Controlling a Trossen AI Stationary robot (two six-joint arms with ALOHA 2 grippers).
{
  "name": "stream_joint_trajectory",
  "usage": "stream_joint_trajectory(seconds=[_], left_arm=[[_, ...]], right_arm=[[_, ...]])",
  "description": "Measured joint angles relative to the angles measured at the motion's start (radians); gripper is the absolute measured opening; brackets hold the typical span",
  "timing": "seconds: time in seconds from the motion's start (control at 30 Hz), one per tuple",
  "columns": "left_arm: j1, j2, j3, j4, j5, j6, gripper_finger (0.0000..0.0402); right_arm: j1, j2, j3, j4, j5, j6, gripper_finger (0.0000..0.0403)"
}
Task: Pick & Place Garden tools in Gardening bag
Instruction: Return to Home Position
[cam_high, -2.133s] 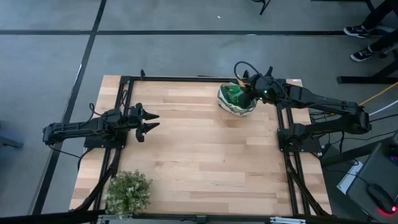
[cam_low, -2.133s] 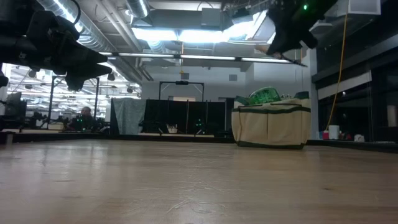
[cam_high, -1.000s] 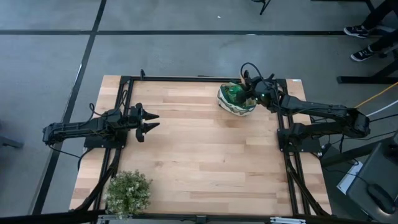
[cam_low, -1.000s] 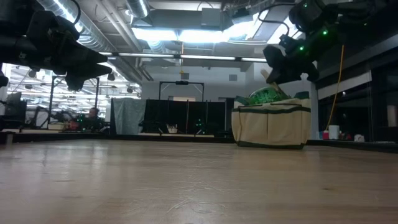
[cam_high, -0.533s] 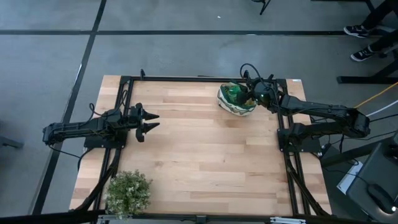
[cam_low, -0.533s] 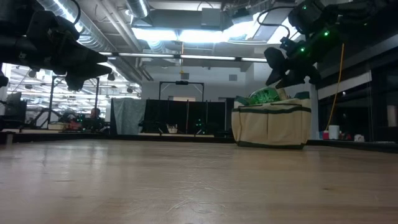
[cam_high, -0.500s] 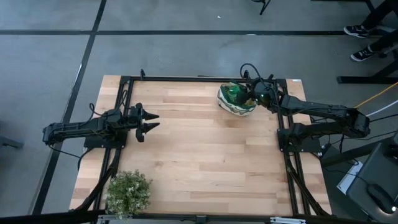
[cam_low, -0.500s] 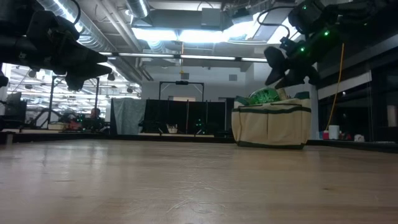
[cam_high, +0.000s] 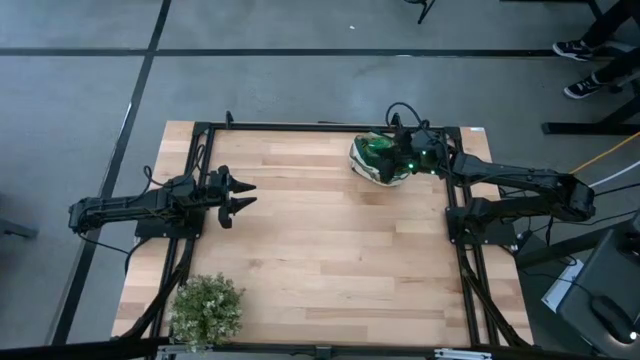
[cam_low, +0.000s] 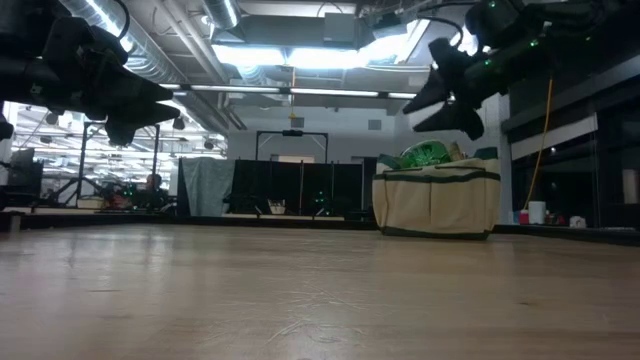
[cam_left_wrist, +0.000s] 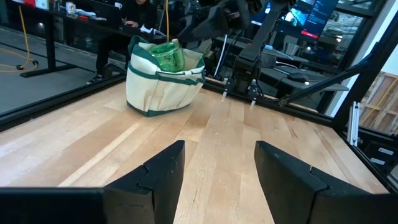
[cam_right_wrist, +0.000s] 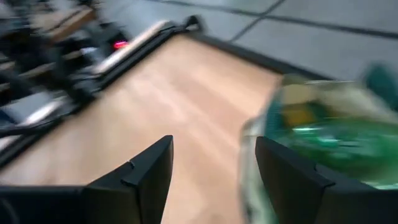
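Note:
The gardening bag (cam_high: 378, 162), cream with dark green trim, stands at the table's far right, resting on its base (cam_low: 435, 232). A green spray bottle (cam_low: 428, 154) pokes out of its round mouth and also shows in the left wrist view (cam_left_wrist: 168, 55). No other garden tool lies on the table. My right gripper (cam_low: 418, 103) hovers open just above the bag's mouth, fingers pointing toward the table's left, nothing between them (cam_right_wrist: 214, 180). My left gripper (cam_high: 246, 195) waits open over the table's left side, facing the bag (cam_left_wrist: 163, 81).
A bushy green plant (cam_high: 207, 309) stands at the table's near left corner. Black frame rails (cam_high: 460, 250) run along the table's sides. A person sits beyond the table in the left wrist view (cam_left_wrist: 134, 12). Bare wood (cam_high: 320, 250) spreads between the arms.
My right gripper has opened over the bag's mouth, sunk a little and tipped from pointing down into the bag to pointing nearly level toward the table's left. The bag has stayed in place.

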Motion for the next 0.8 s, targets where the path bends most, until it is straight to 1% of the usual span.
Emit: stream_joint_trajectory(seconds=[0.1,0.17,0.33,0.7,0.8], left_arm=[[0.000,0.000,0.000,0.000,0.000,0.000,0.0190],[0.000,0.000,0.000,0.000,0.000,0.000,0.0189],[0.000,0.000,0.000,0.000,0.000,0.000,0.0191],[0.000,0.000,0.000,0.000,0.000,0.000,0.0191],[0.000,0.000,0.000,0.000,0.000,0.000,0.0189]], right_arm=[[0.000,0.000,0.000,0.020,-0.103,0.033,0.0232],[0.000,0.000,0.000,0.036,-0.130,0.084,0.0232],[0.000,0.000,0.000,0.080,-0.100,0.208,0.0232],[0.000,0.000,0.000,0.079,-0.105,0.213,0.0232],[0.007,0.000,0.000,0.079,-0.134,0.253,0.0232]])
